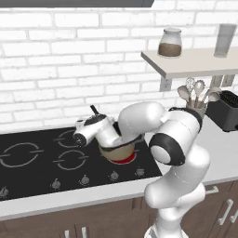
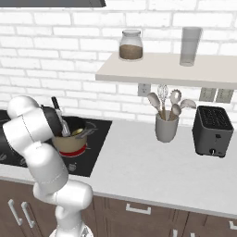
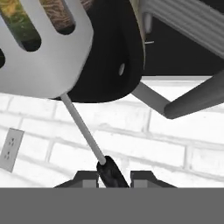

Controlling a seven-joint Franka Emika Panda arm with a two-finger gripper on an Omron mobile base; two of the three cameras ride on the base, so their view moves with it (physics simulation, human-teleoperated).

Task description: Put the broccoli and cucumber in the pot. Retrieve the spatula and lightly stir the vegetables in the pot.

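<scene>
Your white arm's two-finger gripper (image 3: 113, 178) sits over the stove, above the round tan pot with a dark inside (image 2: 70, 141). In the hand view the dark handle of the slotted grey metal spatula (image 3: 43, 48) stands between the 2 dark fingertips (image 3: 87, 179), with a thin gap on either side; you cannot tell from this whether the jaws pinch the handle or have let go of it.

From the handle the spatula's thin grey shaft runs up to the flat slotted blade, which lies across the pot's dark opening. Through the blade's slots you see green and yellowish vegetable matter; which vegetable it is cannot be told there.

In the right base view the small oblong yellow-green cucumber (image 2: 77, 133) shows inside the pot near its right rim, just beside the spatula shaft. The spatula's dark handle pokes up and to the left above the pot there.

The pot stands on the black glass cooktop (image 1: 28, 160), on a burner that glows red under its base. In the left base view the arm's wrist covers most of the pot, leaving its tan lower side and the red ring in sight.

To the right of the cooktop, on the pale grey counter (image 2: 152, 169), a grey utensil cup (image 2: 166, 127) holds spoons and a whisk. A black toaster (image 2: 212, 131) stands further right. On the wall shelf (image 2: 176, 69) sit a glass jar with brown contents (image 2: 131, 45) and a tall grey tumbler (image 2: 190, 45)
</scene>
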